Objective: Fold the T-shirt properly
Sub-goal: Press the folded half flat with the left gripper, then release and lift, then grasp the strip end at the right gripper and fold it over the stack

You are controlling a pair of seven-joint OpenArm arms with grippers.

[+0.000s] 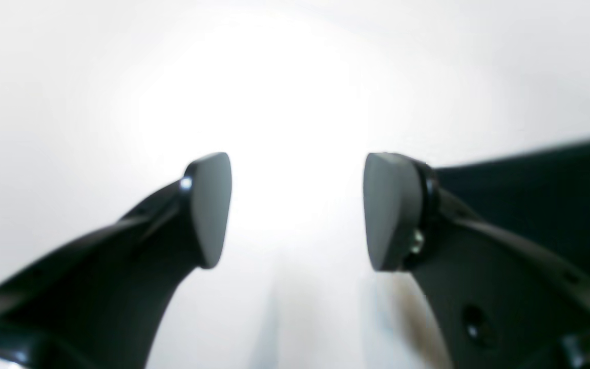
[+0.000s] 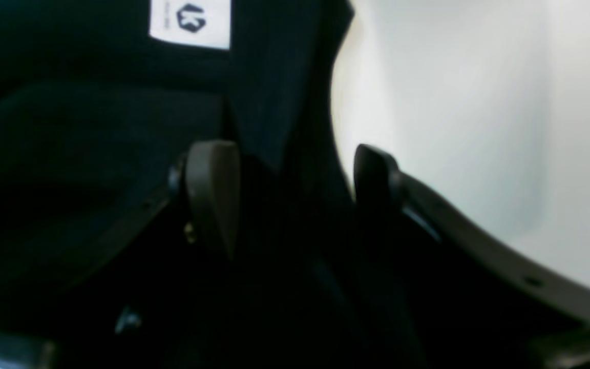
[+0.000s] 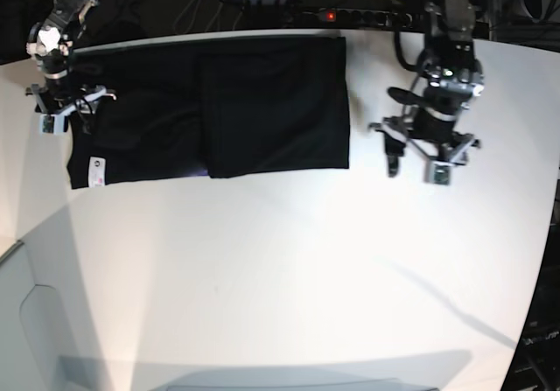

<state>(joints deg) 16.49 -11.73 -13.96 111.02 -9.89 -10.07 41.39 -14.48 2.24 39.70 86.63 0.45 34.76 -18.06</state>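
One black T-shirt (image 3: 227,107) folded flat, white tag (image 3: 98,170) showing, left hand (image 3: 416,165) apart, right hand (image 3: 72,115) apart.

- T-shirt (image 3: 262,102): matt black cloth, soft, with a smooth white tag (image 2: 191,21).
- Desk (image 3: 280,277): smooth white top, faint sheen.
- Left gripper (image 1: 297,210): dull grey pads (image 1: 210,205) on black, plastic-looking, slightly glossy fingers.

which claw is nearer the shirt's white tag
Right. The right claw hovers open over the T-shirt just above the white tag; the left claw is open over bare table, past the opposite edge.
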